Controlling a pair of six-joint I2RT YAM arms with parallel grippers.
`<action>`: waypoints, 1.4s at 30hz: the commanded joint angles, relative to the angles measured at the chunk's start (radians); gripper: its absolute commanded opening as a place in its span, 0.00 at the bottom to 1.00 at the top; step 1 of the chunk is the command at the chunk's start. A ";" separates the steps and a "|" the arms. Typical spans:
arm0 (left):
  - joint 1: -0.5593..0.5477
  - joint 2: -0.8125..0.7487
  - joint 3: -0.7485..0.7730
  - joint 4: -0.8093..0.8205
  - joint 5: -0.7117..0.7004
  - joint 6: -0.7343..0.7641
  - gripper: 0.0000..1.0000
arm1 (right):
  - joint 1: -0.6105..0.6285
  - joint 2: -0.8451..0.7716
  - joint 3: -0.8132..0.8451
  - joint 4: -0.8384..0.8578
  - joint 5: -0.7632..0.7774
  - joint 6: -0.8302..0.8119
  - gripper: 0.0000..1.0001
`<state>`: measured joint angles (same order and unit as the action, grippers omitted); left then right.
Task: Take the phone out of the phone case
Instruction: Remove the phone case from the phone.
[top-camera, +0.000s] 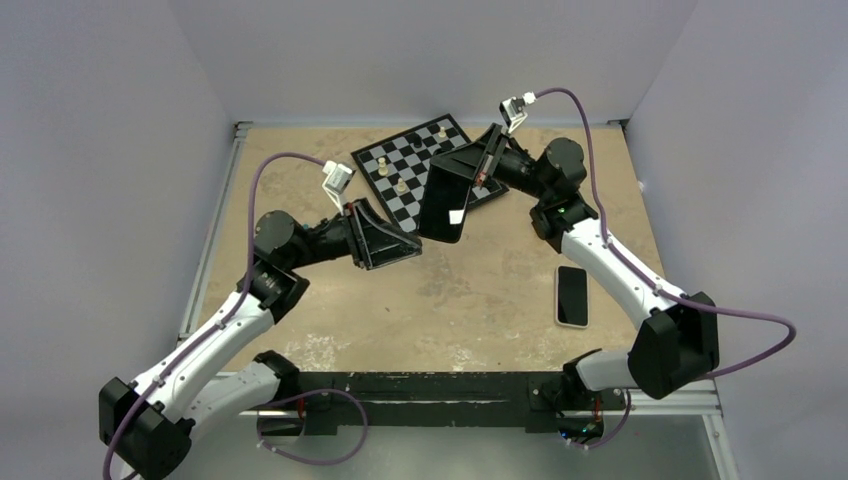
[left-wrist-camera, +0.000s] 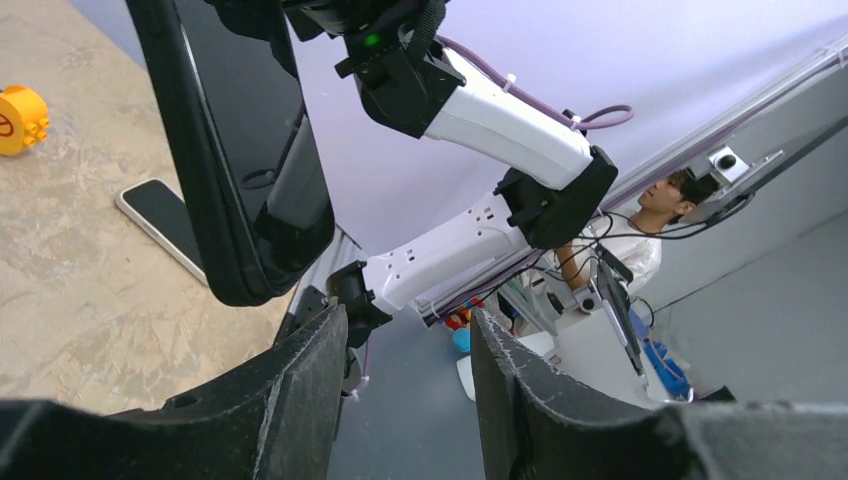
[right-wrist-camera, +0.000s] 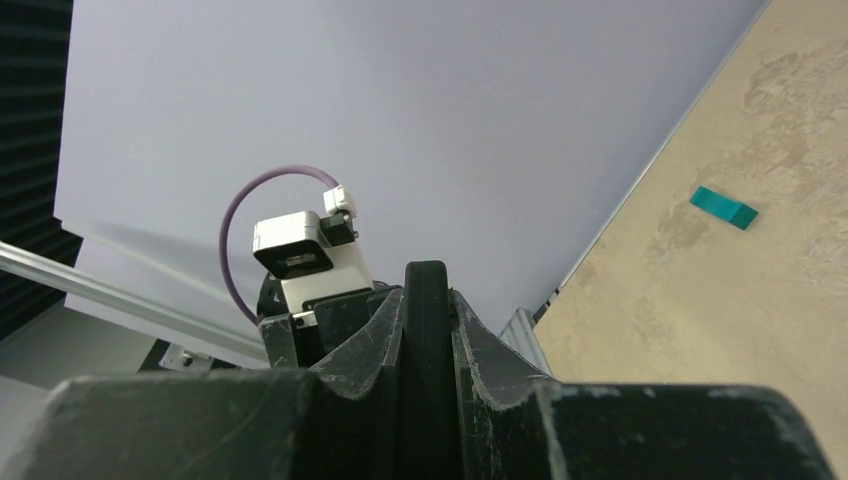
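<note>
One phone in its black case (top-camera: 443, 200) sits pinched, apparently edgewise, in right hand (top-camera: 478, 168); left hand (left-wrist-camera: 410, 322) spread.

Black phone case (top-camera: 445, 205) smooth, slight sheen; phone (top-camera: 572, 296) screen glossy; table (top-camera: 480, 300) matt, mottled tan.

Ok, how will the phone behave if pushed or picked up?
The phone on the table lies flat, screen up, so it will probably slide, not tip. Its glass looks glossy, likely slippery. Being thin and flush with the table, its edges may be hard to pinch.
</note>
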<state>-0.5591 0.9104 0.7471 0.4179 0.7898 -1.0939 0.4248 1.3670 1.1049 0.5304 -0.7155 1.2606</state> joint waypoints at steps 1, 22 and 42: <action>-0.003 0.011 -0.007 0.107 -0.063 -0.078 0.52 | 0.001 -0.034 0.025 0.052 0.039 0.023 0.00; -0.004 0.050 -0.023 0.107 -0.086 -0.080 0.55 | 0.001 -0.043 -0.004 0.101 0.027 0.059 0.00; -0.003 0.033 -0.039 0.080 -0.095 -0.058 0.59 | 0.001 -0.049 0.000 0.114 0.021 0.084 0.00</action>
<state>-0.5591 0.9409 0.7136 0.4774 0.7052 -1.1664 0.4244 1.3659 1.0882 0.5480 -0.6975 1.2854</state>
